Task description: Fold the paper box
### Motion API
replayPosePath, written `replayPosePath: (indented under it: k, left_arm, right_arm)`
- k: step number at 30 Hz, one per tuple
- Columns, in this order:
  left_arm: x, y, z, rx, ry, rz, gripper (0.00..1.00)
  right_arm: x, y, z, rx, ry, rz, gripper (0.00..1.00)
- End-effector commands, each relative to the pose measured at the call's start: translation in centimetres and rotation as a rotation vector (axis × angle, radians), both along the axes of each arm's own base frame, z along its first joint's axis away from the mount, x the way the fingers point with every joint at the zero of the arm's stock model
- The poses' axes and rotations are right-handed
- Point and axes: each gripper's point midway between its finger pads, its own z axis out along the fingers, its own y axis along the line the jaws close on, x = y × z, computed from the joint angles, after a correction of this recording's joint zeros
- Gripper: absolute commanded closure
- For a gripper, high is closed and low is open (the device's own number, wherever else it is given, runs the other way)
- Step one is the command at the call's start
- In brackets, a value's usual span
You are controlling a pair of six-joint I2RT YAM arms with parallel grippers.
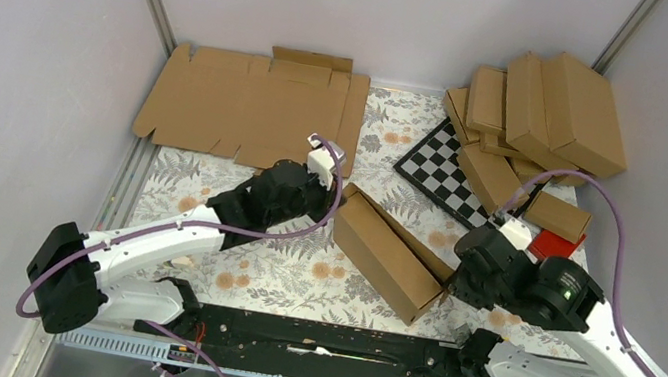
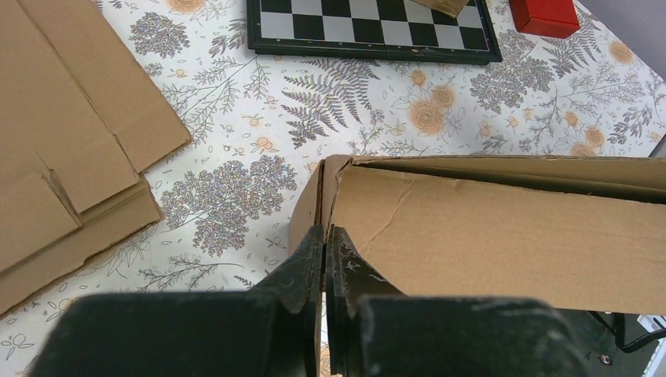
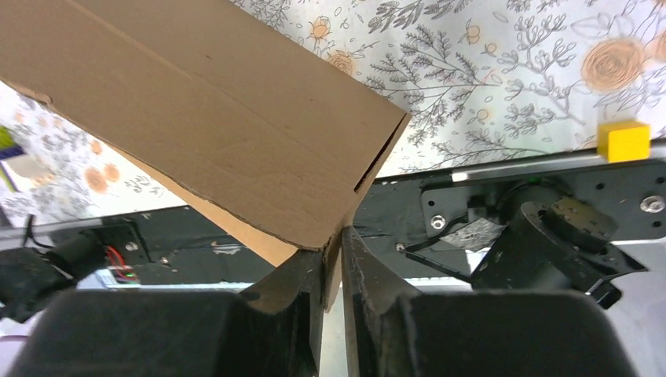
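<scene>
Between the dark fingers of the left end effector [image 2: 324, 236] sits one thin cardboard end wall of the paper box [image 2: 503, 236], pinched tight at the box's far-left corner. At the opposite, near-right corner, the right end effector [image 3: 334, 239] is slightly open around a cardboard edge. Half-folded, the box lies diagonally in the middle of the floral surface [image 1: 276, 271], its long top seam gaping and its inside in shadow. The left arm stretches diagonally forward from its base. The right arm doubles back, elbow out to the right and wrist aimed left. Beyond lie a flat cardboard blank [image 1: 252, 105], a checkered board [image 1: 444, 171], a red block [image 1: 559, 246] and stacked folded boxes [image 1: 545, 111].
</scene>
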Motion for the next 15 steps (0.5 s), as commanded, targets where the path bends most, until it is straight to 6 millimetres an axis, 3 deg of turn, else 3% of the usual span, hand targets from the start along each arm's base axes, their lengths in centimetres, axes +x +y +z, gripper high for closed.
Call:
replayPosePath:
  k: [1, 2, 5, 8, 10, 15]
  left_arm:
    - [-1.1, 0.3, -2.6, 0.084, 0.073, -0.009, 1.0]
    - [-1.1, 0.4, -2.7, 0.086, 0.074, -0.007, 1.0]
    - [-1.2, 0.4, -2.7, 0.087, 0.072, -0.007, 1.0]
    - [-1.2, 0.3, -2.8, 0.09, 0.072, -0.008, 1.0]
    - [-1.1, 0.3, -2.9, 0.093, 0.075, -0.008, 1.0]
    - [-1.1, -0.1, -3.1, 0.095, 0.077, -0.014, 1.0]
  right_arm:
    - [0.5, 0.7, 0.6, 0.158, -0.013, -0.194, 0.82]
    - [0.5, 0.5, 0.6, 0.182, -0.016, -0.231, 0.79]
    - [0.7, 0.8, 0.8, 0.274, -0.04, -0.271, 0.58]
    - [0.8, 1.2, 1.1, 0.313, -0.049, -0.266, 0.52]
    - [0.5, 1.3, 0.7, 0.286, -0.029, -0.246, 0.52]
    - [0.4, 2.0, 0.2, 0.251, 0.003, -0.203, 0.65]
